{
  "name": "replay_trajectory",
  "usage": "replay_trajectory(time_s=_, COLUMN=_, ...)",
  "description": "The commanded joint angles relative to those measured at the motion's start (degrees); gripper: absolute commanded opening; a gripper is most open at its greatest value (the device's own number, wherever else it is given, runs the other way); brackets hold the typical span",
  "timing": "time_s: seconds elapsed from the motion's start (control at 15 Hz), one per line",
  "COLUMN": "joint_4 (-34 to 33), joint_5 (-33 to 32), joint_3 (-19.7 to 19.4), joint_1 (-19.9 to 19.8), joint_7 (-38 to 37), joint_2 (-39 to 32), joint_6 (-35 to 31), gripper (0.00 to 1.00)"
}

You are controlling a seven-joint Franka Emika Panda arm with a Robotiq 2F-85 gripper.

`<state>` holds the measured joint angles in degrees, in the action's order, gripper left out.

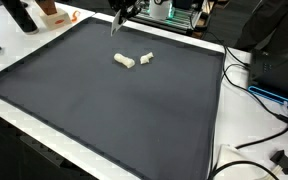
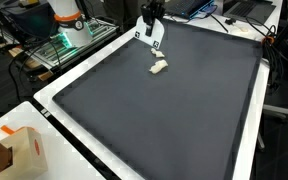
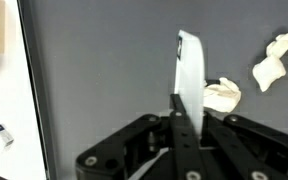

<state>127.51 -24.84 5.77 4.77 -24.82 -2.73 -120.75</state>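
Wrist view: my claw is closed on a white strip, pinching its upper end so that it hangs down from the fingers. Just past the strip, a crumpled white lump lies on the black mat. A second lump lies near the first, not touching. In an exterior view, claw and strip sit over the mat close to one edge, with the table border beyond.

Even indoor light, soft low-resolution frames
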Motion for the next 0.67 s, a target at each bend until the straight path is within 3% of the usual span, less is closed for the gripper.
replay_trajectory(time_s=0.0, joint_4=0.0, joint_5=-5.5, joint_3=-0.8, joint_1=0.8, joint_7=-6.8, joint_2=-2.0, joint_6=-3.1, gripper=0.01)
replay_trajectory(time_s=0.6, joint_4=-0.5, joint_5=-13.3, joint_3=-2.1, joint_1=1.9, joint_7=-19.2, joint_2=-7.1, joint_6=-4.8, gripper=0.01)
